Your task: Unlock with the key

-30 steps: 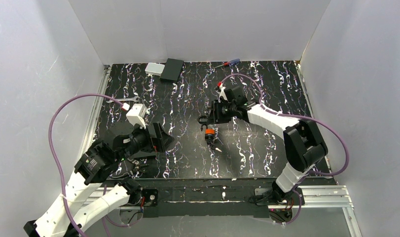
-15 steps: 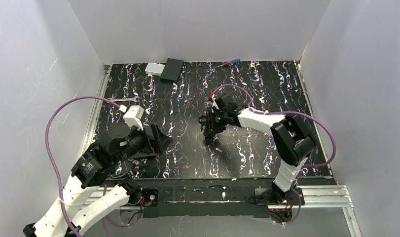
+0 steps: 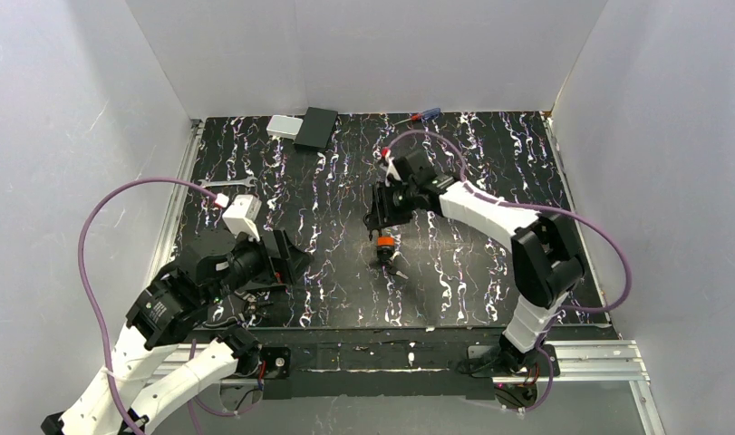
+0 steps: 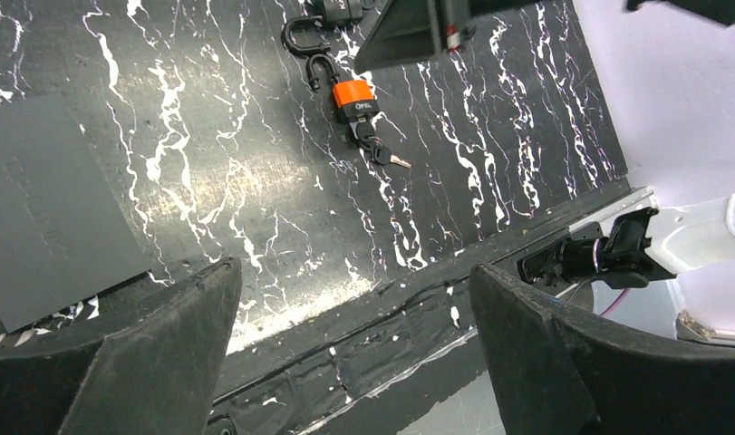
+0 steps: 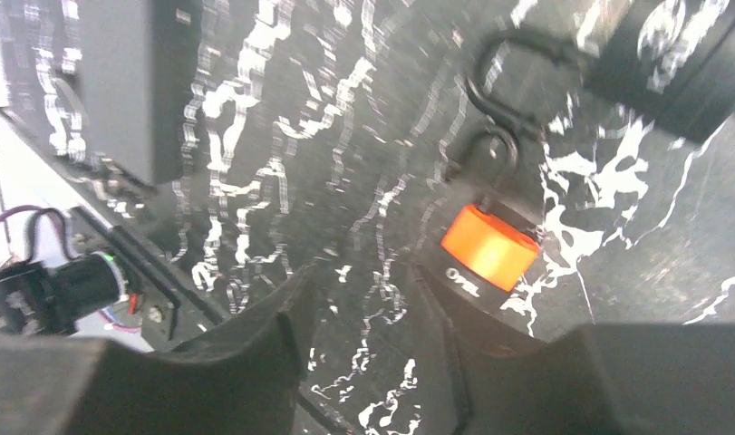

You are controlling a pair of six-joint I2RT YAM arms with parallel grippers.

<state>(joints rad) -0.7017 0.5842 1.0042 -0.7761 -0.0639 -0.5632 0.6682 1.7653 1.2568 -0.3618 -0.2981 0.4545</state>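
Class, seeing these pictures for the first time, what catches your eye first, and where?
The orange padlock in the middle stands out against the black marbled table, with the key at its near end. The right gripper hangs close by it, and purple cables loop over both arms.

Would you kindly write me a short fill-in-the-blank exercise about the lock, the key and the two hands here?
1. The key lies at the end of a padlock whose body is ___.
2. The left hand is wide ___ and empty.
3. The right hand hovers at the padlock's ___ end, away from the key.

Missing words: orange; open; shackle.
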